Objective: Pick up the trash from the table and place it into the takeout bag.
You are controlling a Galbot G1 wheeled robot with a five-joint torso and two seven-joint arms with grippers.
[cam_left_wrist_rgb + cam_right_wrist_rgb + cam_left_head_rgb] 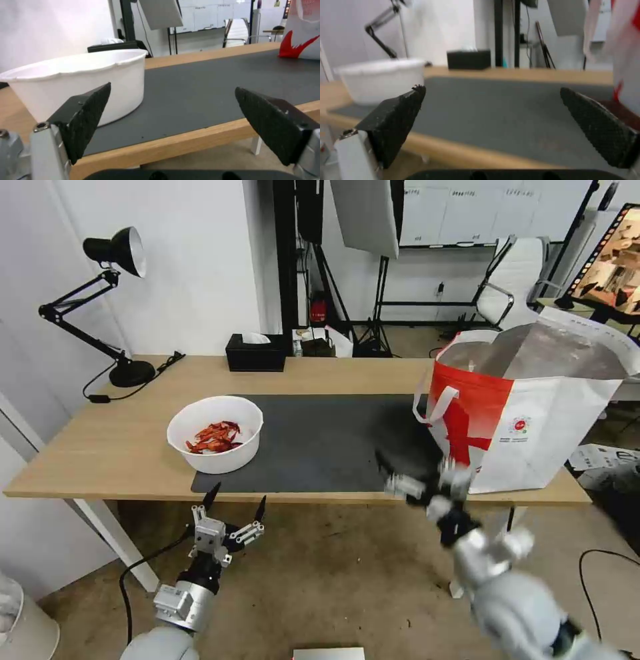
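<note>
The trash in sight is a white round bowl (215, 433) of red shells. It stands at the left end of the dark mat (320, 440) on the light-wood table (113, 447). The takeout bag (533, 413), white and red with a silver lining, stands open at the table's right end. My left gripper (238, 499) is open, just above and in front of the table's front edge, near the bowl (76, 82). My right gripper (417, 473) is blurred at the front edge beside the bag (625, 50). Its wrist view shows it open (491, 88) with nothing between the fingers.
A black tissue box (255, 352) sits at the table's back edge. A black desk lamp (113, 300) stands on the far left corner with its cable. Behind the table are light stands and a white chair (513, 280). A pale bin (27, 627) stands on the floor at lower left.
</note>
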